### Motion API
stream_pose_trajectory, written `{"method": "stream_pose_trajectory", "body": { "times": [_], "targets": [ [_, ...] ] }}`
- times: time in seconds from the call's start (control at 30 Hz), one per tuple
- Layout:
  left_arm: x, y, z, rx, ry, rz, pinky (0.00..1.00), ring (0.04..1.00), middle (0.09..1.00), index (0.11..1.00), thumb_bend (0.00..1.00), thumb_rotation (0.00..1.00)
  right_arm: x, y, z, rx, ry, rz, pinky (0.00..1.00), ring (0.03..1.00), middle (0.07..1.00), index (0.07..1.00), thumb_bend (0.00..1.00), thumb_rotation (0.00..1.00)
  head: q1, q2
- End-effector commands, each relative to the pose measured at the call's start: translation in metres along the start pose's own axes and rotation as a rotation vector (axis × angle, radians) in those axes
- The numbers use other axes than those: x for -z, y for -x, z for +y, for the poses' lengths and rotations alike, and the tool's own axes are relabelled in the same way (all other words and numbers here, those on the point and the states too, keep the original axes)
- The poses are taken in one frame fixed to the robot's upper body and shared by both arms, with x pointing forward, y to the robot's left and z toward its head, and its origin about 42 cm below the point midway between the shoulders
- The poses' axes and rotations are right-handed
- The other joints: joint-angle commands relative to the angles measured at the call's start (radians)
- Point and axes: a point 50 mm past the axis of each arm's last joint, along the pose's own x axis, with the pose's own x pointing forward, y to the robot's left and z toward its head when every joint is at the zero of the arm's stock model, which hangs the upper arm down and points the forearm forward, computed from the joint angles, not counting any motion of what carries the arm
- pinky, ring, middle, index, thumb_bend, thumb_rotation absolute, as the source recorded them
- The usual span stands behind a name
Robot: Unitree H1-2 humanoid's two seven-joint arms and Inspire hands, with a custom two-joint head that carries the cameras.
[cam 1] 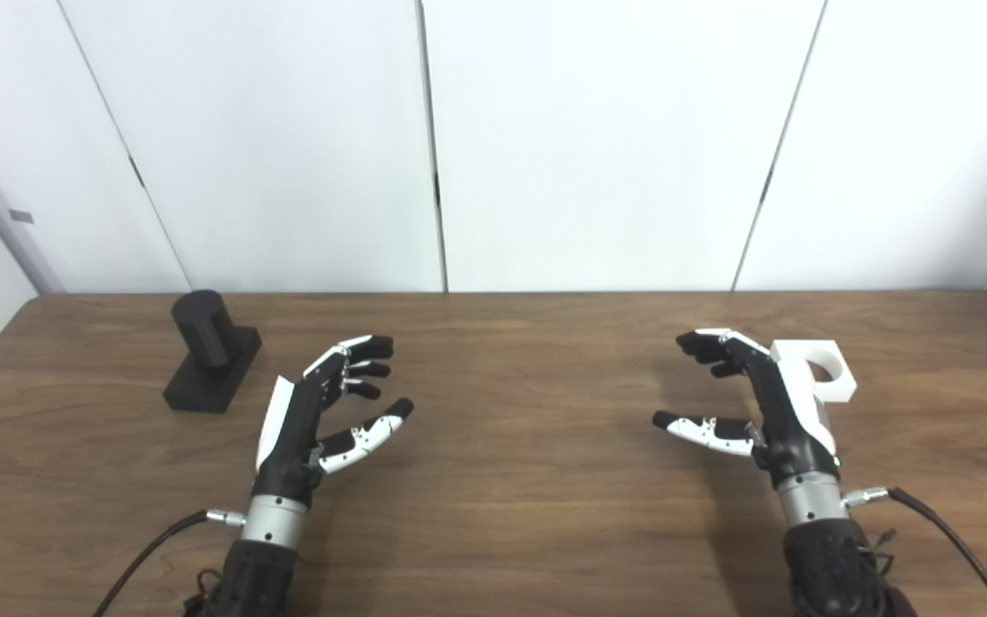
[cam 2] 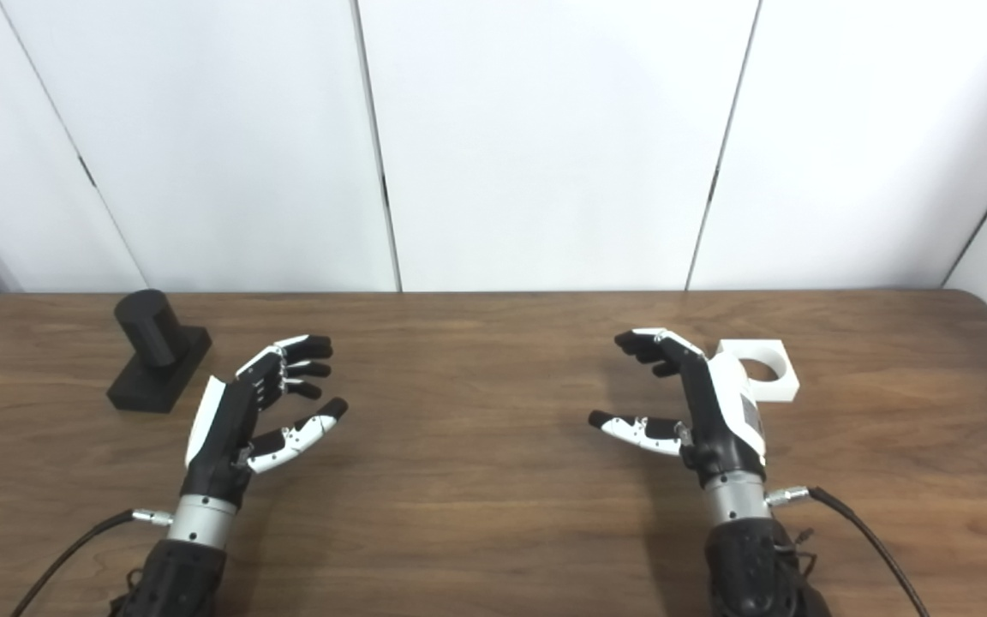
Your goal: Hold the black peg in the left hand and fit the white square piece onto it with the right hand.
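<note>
Both hands empty, fingers spread: left hand near peg; right hand just beside white piece on worktop.

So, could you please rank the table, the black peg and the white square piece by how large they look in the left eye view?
1. Table, by far the largest.
2. Black peg on its base.
3. White square piece, though the right hand hides part of it, so its rank below the peg is unsure.
</note>
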Motion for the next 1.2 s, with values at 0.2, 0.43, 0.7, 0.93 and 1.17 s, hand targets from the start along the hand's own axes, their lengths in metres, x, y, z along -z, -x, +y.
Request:
{"method": "stream_pose_trajectory", "body": {
  "times": [0.2, 0.43, 0.7, 0.93, 1.17],
  "targets": [
    [-0.017, -0.016, 0.004, -0.012, -0.002, -0.091, 0.6, 0.708, 0.75, 0.739, 0.59, 0.07, -0.015, -0.01, -0.008, 0.031, -0.014, -0.081, 0.64, 0.695, 0.695, 0.68, 0.58, 0.07, 0.0, -0.001],
    [-0.017, -0.016, 0.004, -0.007, -0.006, -0.093, 0.6, 0.704, 0.751, 0.738, 0.59, 0.08, -0.016, -0.01, -0.008, 0.031, -0.012, -0.083, 0.64, 0.692, 0.694, 0.68, 0.59, 0.07, 0.002, 0.0],
    [-0.016, -0.016, -0.002, -0.001, 0.007, -0.098, 0.6, 0.702, 0.754, 0.74, 0.59, 0.07, -0.013, -0.009, -0.011, 0.027, -0.008, -0.089, 0.63, 0.69, 0.696, 0.681, 0.59, 0.06, 0.13, -0.015],
    [-0.02, -0.018, -0.03, -0.009, 0.048, -0.06, 0.59, 0.708, 0.758, 0.738, 0.61, 0.05, -0.002, -0.011, -0.025, 0.04, -0.012, -0.101, 0.6, 0.671, 0.692, 0.672, 0.59, 0.0, 0.347, -0.058],
    [-0.017, -0.022, -0.051, -0.002, 0.028, -0.072, 0.52, 0.697, 0.762, 0.73, 0.61, 0.08, -0.002, -0.011, -0.034, 0.044, -0.031, -0.079, 0.58, 0.667, 0.701, 0.668, 0.59, 0.0, 0.428, -0.109]
  ]
}}
